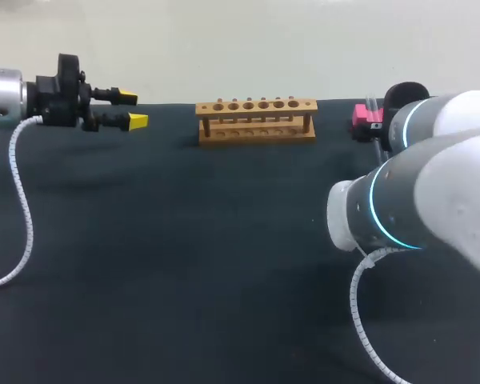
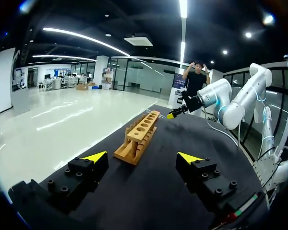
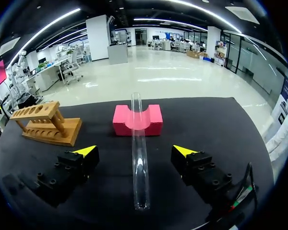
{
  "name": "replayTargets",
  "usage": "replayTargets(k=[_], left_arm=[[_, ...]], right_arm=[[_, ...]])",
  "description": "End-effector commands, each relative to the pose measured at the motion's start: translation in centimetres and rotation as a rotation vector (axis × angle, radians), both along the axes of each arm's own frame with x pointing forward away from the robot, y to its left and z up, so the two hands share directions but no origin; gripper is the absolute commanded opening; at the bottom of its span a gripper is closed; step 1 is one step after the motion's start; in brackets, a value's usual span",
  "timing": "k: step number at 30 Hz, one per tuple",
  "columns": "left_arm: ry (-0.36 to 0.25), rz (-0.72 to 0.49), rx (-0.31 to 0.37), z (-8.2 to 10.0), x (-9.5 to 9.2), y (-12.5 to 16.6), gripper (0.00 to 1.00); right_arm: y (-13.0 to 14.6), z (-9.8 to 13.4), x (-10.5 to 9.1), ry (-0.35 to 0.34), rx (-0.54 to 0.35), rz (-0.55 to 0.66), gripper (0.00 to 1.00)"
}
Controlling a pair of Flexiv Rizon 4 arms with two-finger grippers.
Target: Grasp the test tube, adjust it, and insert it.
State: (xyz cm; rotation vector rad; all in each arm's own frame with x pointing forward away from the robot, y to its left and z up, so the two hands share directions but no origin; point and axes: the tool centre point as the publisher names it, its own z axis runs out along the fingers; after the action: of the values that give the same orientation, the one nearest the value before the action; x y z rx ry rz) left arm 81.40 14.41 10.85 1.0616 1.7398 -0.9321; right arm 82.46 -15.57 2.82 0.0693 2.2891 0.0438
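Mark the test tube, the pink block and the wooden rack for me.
test tube (image 3: 138,163): right wrist view, mid-length of the glass.
pink block (image 3: 121,120): right wrist view, its face beside the tube.
wooden rack (image 1: 256,139): head view, front edge of the base.

in my head view there's open dark table (image 1: 184,264) across the whole middle and bottom of the frame. stuff in the way: wooden rack (image 1: 256,120) top centre, pink block (image 1: 366,118) upper right, and my own right arm (image 1: 432,192) bulking over the right side.
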Motion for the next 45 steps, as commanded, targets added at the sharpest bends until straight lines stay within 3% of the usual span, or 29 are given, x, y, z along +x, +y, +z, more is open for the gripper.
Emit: replayTargets(k=[1,19,35,39,41,42,45], left_arm=[[-0.004,0.0,-0.003,-0.1,0.0,0.1,1.0],[-0.004,0.0,-0.003,-0.1,0.0,0.1,1.0],[-0.004,0.0,-0.003,-0.1,0.0,0.1,1.0],[-0.004,0.0,-0.003,-0.1,0.0,0.1,1.0],[-0.004,0.0,-0.003,-0.1,0.0,0.1,1.0],[-0.004,0.0,-0.003,-0.1,0.0,0.1,1.0],[-0.004,0.0,-0.003,-0.1,0.0,0.1,1.0]], right_arm=[[0.1,-0.5,0.9,0.016,-0.113,-0.127,1.0],[-0.8,-2.0,2.7,0.032,-0.059,-0.087,1.0],[-1.1,-2.5,2.6,0.034,-0.035,-0.018,1.0],[-1.1,-2.6,2.7,0.036,-0.032,-0.001,0.91],[-1.1,-2.7,2.8,0.035,-0.027,0.01,0.71],[-1.1,-2.7,2.8,0.034,-0.027,0.013,0.67],[-1.1,-2.7,3.0,0.032,-0.028,0.025,0.64]])
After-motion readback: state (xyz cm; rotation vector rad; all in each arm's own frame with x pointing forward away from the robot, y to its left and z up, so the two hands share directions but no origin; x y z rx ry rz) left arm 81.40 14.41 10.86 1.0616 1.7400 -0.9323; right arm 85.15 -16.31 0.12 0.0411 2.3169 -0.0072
